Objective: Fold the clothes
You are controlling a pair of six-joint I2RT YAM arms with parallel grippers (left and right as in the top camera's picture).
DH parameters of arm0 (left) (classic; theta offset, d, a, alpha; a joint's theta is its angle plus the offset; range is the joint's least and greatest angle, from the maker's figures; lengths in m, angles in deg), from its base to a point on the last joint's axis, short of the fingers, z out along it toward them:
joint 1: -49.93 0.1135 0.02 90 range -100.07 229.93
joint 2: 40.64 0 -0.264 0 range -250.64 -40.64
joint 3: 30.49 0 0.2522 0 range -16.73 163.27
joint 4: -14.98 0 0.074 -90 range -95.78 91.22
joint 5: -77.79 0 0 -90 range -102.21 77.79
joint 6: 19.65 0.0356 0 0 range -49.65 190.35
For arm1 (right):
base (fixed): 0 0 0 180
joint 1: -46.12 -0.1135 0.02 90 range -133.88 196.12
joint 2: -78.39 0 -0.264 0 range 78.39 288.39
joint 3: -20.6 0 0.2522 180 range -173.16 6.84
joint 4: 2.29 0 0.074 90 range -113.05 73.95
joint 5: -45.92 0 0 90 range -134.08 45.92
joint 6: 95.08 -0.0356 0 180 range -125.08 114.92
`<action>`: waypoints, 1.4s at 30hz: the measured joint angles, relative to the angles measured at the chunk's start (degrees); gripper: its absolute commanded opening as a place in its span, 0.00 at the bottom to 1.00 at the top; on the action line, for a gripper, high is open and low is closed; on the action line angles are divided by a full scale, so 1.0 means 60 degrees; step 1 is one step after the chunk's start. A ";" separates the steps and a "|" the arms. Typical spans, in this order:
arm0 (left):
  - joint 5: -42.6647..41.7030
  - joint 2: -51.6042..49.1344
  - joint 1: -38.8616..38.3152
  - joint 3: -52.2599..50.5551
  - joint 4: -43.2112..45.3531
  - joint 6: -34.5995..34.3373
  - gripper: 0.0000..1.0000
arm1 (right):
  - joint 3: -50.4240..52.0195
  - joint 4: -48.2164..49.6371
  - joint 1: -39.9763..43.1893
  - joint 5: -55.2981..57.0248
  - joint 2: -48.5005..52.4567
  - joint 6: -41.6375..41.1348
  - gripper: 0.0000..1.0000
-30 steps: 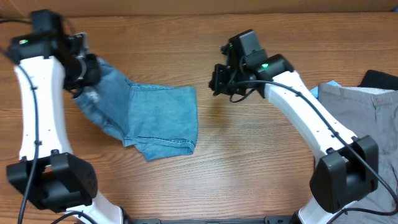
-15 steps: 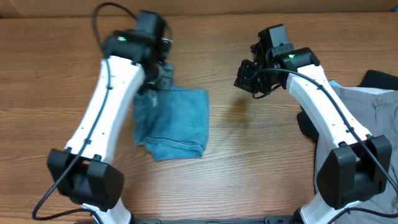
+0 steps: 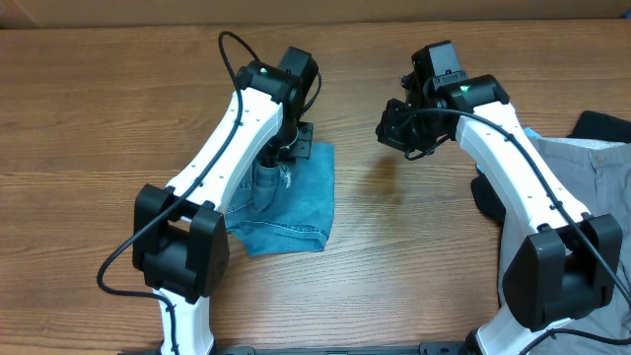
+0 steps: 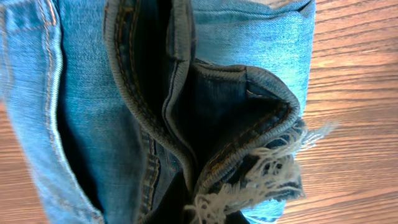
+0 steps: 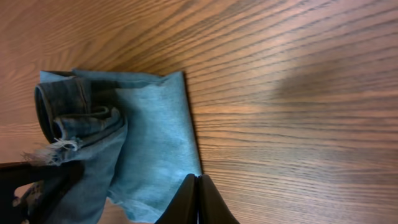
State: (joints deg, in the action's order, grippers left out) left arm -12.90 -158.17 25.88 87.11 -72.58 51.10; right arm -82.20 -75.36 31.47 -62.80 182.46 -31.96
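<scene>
The light-blue denim jeans (image 3: 301, 202) lie folded in a narrow stack on the wooden table, left of centre. My left gripper (image 3: 279, 158) is low over their left half, shut on a bunched fold of denim. The left wrist view is filled with the jeans (image 4: 112, 93), with a stitched seam and a frayed hem (image 4: 261, 180); the fingers are hidden in the cloth. My right gripper (image 3: 399, 128) hovers right of the jeans, shut and empty. In the right wrist view its closed fingertips (image 5: 198, 186) sit over the right edge of the jeans (image 5: 149, 137).
Plain grey trousers (image 3: 582, 177) lie at the table's right edge, with a black garment (image 3: 603, 123) and a bit of pale-blue cloth (image 3: 527, 133) behind them. Bare wood (image 3: 414, 256) lies between the jeans and the trousers.
My left arm swung from the far left to the centre, carrying the held denim over the rest of the jeans, which now form a narrower stack. My right gripper shifted slightly right, then stayed.
</scene>
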 measured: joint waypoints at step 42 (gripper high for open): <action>0.0306 -0.0415 0.1555 0.2597 -0.2299 0.0929 0.04 | 0.0000 0.1388 -0.1628 -0.2317 0.0000 0.2262 0.10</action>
State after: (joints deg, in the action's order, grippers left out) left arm -11.06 -160.67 35.21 102.69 -86.37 56.68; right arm -82.20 -67.03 21.70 -76.70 182.46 -18.38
